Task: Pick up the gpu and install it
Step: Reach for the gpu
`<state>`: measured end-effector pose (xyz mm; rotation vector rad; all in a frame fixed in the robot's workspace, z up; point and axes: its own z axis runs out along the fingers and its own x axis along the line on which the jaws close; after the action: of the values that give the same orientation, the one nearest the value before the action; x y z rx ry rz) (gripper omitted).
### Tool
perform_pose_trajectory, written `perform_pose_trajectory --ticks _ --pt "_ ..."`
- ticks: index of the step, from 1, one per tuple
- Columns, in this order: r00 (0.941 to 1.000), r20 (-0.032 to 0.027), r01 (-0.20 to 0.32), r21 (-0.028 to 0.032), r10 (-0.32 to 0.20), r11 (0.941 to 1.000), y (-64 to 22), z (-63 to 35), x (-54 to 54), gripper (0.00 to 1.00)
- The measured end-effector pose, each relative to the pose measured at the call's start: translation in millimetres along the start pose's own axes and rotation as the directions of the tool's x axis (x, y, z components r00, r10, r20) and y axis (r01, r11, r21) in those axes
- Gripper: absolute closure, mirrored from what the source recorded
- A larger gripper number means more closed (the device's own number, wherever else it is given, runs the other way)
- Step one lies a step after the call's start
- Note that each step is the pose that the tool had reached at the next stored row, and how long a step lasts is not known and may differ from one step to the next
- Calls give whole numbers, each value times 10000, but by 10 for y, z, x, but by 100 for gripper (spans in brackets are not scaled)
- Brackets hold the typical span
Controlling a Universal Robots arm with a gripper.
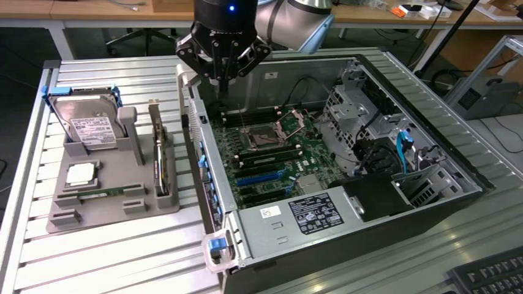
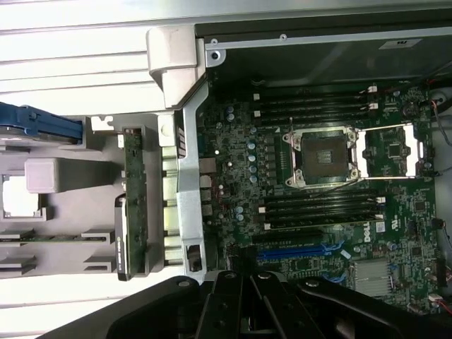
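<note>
Slatted metal table [image 1: 106, 257] first, at the exterior view's left: on it sits the grey holder [image 1: 122, 211], with the hard drive [image 1: 90, 128] propped at its far end in a blue bracket, a square processor chip [image 1: 82, 174] lying flat below it, and a slim memory stick [image 1: 98, 195] in a groove nearer the camera. Along the holder's edge on the exterior view's right, the gpu [image 1: 160, 159] stands on its long edge in a slot, thin and dark, untouched, just beside the wall of the open computer case [image 1: 425, 122]. Moving right, I see the arm coming in from the top of the picture, its grey joint [image 1: 298, 24] behind and its black wrist pointing straight down. The gripper [image 1: 220, 92] hangs over the open case at the far corner of the motherboard [image 1: 270, 159], above the gpu's level and off to its right, not touching it. Its jaws are pressed together into one narrow tip with nothing between them. From the wrist camera I look straight down on the board, with the open processor socket [image 2: 321, 157] and the blue expansion slots [image 2: 296, 248] bare. Further right in the exterior view are the drive cage [image 1: 359, 110], the power supply [image 1: 315, 213] at the case's near end, and a keyboard [image 1: 490, 275] at the corner.
</note>
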<state>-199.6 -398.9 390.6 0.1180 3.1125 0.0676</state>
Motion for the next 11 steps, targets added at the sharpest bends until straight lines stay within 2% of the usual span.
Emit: perform_pose_trajectory --ticks 11 --pt "10000 0 0 0 0 10000 -4 0 54 89"
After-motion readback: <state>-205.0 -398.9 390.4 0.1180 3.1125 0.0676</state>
